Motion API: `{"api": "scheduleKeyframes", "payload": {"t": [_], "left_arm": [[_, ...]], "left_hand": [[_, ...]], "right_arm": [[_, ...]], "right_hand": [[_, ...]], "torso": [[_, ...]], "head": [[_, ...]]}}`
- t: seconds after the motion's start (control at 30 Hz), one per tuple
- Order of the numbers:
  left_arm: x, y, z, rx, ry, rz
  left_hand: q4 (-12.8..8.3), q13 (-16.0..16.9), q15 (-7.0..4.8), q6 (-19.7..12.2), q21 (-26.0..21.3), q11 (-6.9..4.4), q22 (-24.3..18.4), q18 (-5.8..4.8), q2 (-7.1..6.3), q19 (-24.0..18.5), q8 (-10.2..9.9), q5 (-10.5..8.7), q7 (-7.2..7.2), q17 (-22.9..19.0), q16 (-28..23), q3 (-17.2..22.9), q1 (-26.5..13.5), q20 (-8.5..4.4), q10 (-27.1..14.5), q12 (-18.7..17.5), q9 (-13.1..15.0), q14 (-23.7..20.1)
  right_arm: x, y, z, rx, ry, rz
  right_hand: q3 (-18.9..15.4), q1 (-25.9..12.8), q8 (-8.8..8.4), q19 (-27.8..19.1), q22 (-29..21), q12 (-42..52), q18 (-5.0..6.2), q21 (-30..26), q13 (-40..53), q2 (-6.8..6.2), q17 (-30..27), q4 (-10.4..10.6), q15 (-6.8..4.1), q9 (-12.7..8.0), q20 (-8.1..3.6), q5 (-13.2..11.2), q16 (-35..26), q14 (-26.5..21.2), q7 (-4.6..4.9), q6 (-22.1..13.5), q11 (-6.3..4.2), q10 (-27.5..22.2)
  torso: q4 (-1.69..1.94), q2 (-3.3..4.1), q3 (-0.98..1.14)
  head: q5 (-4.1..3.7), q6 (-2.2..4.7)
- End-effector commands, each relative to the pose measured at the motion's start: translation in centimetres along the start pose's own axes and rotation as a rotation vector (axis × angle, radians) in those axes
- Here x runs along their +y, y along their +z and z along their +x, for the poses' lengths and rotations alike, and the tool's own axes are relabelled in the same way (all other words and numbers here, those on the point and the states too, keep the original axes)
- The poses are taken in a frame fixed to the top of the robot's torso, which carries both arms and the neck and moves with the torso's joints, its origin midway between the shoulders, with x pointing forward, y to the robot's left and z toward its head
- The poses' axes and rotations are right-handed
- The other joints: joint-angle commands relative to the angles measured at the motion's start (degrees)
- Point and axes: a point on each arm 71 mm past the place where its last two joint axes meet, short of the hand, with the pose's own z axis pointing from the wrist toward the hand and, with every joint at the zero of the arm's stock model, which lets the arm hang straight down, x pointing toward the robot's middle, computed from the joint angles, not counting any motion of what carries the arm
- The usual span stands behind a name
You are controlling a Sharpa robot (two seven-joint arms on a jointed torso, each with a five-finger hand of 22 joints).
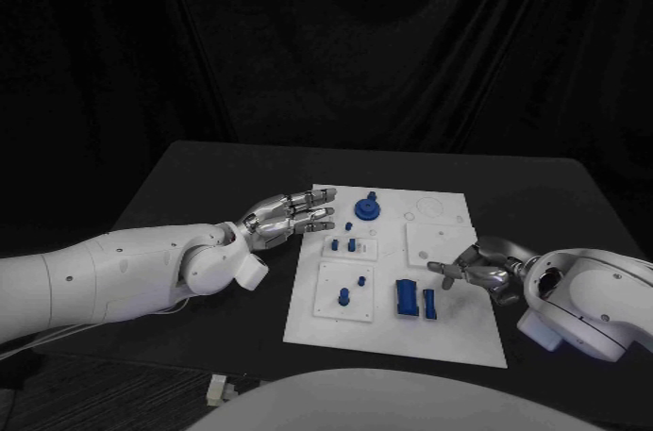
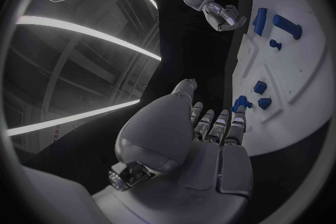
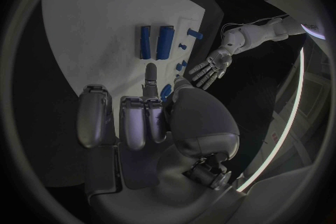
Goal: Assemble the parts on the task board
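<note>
dim, dark bkgd | ceiling strip glare | fisheye edges warped, maybe soft

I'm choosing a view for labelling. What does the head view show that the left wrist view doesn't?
Head view alone: the task board's whole outline on the black table, and the round blue part at its far end. Left wrist view alone: the back of the left hand, close up. Both: the two long blue parts, the right hand, holding nothing.

The white task board [image 1: 449,332] lies flat on the black table. On it sit blue parts: a round knobbed piece [image 1: 366,207] near its far edge, small pegs [image 1: 348,245] mid-board, and two long blocks [image 1: 415,297] side by side nearer the robot.
</note>
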Motion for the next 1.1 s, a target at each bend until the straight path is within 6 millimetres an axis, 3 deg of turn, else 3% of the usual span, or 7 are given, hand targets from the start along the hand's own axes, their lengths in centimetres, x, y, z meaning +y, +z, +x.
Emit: {"api": "scheduleKeyframes", "payload": {"t": [0.03, 0.2, 0.23, 0.3, 0.4, 0.63, 1.1], "left_arm": [[-0.1, 0.0, 0.2, 0.006, -0.007, 0.019], [-0.1, 0.0, 0.2, 0.006, -0.007, 0.020], [-0.1, 0.0, 0.2, 0.006, -0.007, 0.020], [-0.1, 0.0, 0.2, 0.006, -0.007, 0.021], [-0.1, 0.0, 0.2, 0.005, -0.007, 0.021], [-0.1, 0.0, 0.2, 0.006, -0.007, 0.022], [-0.1, 0.1, 0.2, 0.008, -0.008, 0.021]], "left_hand": [[0.0, 0.1, 0.48, 0.1, 0.3, -0.06, 0.0, -0.73, 0.02, 0.3, 0.2, 0.23, 0.39, 0.1, 0.3, 0.2, -0.5, -0.06, 0.0, 0.2, 0.0, -0.1], [0.0, 0.1, 0.48, 0.1, 0.3, -0.06, 0.0, -0.73, 0.02, 0.3, 0.2, 0.23, 0.39, 0.1, 0.3, 0.2, -0.5, -0.06, 0.0, 0.2, 0.0, -0.1], [0.0, 0.1, 0.48, 0.1, 0.3, -0.06, 0.0, -0.73, 0.02, 0.3, 0.2, 0.23, 0.39, 0.1, 0.3, 0.2, -0.5, -0.06, 0.0, 0.2, 0.0, -0.1], [0.0, 0.1, 0.47, 0.2, 0.3, 0.00, 0.0, -0.74, 0.01, 0.4, 0.2, 0.26, 0.36, 0.1, 0.3, 0.2, -0.5, -0.06, 0.1, 0.3, 0.1, -0.1], [0.0, 0.1, 0.47, 0.2, 0.3, 0.00, 0.0, -0.74, 0.01, 0.4, 0.2, 0.26, 0.36, 0.1, 0.3, 0.2, -0.5, -0.06, 0.1, 0.3, 0.1, -0.1], [0.0, 0.1, 0.47, 0.2, 0.3, 0.00, 0.0, -0.74, 0.01, 0.4, 0.2, 0.26, 0.36, 0.1, 0.3, 0.2, -0.5, -0.06, 0.1, 0.3, 0.1, -0.1], [0.0, 0.1, 0.47, 0.2, 0.3, 0.00, 0.0, -0.74, 0.01, 0.4, 0.2, 0.26, 0.36, 0.1, 0.3, 0.2, -0.5, -0.06, 0.1, 0.3, 0.1, -0.1]], "right_arm": [[1.2, -0.5, -0.9, -0.144, -0.029, -0.160], [1.2, -0.6, -0.8, -0.149, -0.043, -0.193], [1.1, -0.5, -0.7, -0.146, -0.044, -0.194], [0.8, -0.4, -0.5, -0.136, -0.046, -0.189], [0.5, -0.1, -0.2, -0.122, -0.049, -0.181], [-0.1, 0.6, 0.5, -0.081, -0.060, -0.150], [-1.1, 1.3, 1.9, -0.014, -0.081, -0.105]], "right_hand": [[-1.5, -2.7, -0.43, 2.0, 11.8, 0.2, -0.59, 1.0, 15.1, 1.52, 12.4, 0.0, -0.41, -0.7, -0.27, -0.9, 0.3, 5.4, 0.03, -0.3, -0.20, 6.0], [-3.8, -5.3, -2.30, 2.0, 11.9, 0.2, -0.65, 1.3, 15.1, 3.77, 12.4, 0.0, 0.07, -2.5, 0.08, -2.4, 0.4, 5.4, 0.61, -1.3, 0.28, 6.0], [-5.0, -7.1, -3.36, 2.0, 11.8, 0.2, -0.65, 1.4, 15.1, 5.08, 12.2, -0.1, 0.24, -3.5, 0.24, -3.9, 0.3, 5.4, 1.00, -2.0, 0.67, 6.0], [-6.3, -8.3, -4.15, 1.9, 11.8, 0.2, -0.64, 1.4, 15.1, 6.37, 12.3, 0.0, 0.47, -4.5, 0.48, -4.8, 0.4, 5.4, 1.26, -2.0, 0.90, 6.0], [-7.1, -8.7, -4.77, 1.9, 11.8, 0.2, -0.63, 1.4, 15.1, 7.00, 12.2, -0.1, 0.62, -5.2, 0.62, -5.3, 0.3, 5.4, 1.43, -2.2, 1.05, 6.0], [-8.3, -8.7, -5.80, 1.7, 11.7, 0.2, -0.55, 1.1, 15.1, 7.67, 11.9, -0.1, 0.83, -6.5, 0.83, -5.7, 0.2, 5.3, 1.78, -2.6, 1.36, 6.0], [-9.9, -7.7, -6.69, 1.5, 11.6, 0.2, -0.44, 0.8, 15.1, 7.45, 11.4, -0.2, 1.06, -7.8, 1.08, -4.9, 0.0, 5.2, 2.05, -2.8, 1.60, 6.0]], "torso": [[-0.05, 0.01, 0.02], [-0.01, -0.05, 0.02], [0.00, -0.07, 0.01], [0.00, -0.09, 0.01], [0.05, -0.02, 0.01], [0.03, 0.06, 0.01], [0.02, 0.01, 0.00]], "head": [[-0.02, -0.01], [0.00, -0.01], [0.02, -0.01], [0.09, -0.01], [0.07, -0.01], [0.05, -0.01], [0.08, -0.01]]}}
